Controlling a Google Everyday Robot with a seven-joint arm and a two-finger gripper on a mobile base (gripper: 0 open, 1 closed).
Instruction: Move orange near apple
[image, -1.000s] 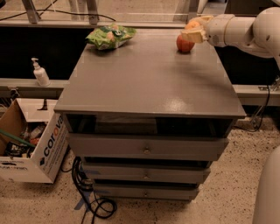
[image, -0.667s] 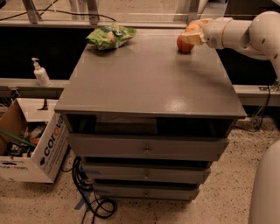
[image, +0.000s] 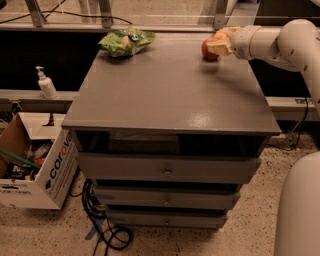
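The red apple (image: 208, 50) sits on the grey cabinet top (image: 170, 95) near its far right corner. My gripper (image: 223, 41) reaches in from the right on the white arm (image: 280, 42) and sits just right of the apple, close against it. The light-orange orange (image: 220, 36) shows between the cream fingers (image: 218, 48), just above and right of the apple, partly hidden by them. The gripper is shut on the orange.
A green snack bag (image: 126, 41) lies at the far left of the top. The cabinet has drawers (image: 165, 170) below. A cardboard box (image: 35, 170) and a soap dispenser (image: 46, 84) are at the left, with cables (image: 107, 230) on the floor.
The gripper with the orange has eased slightly down and left, closer to the apple. The apple and the bag have not moved.
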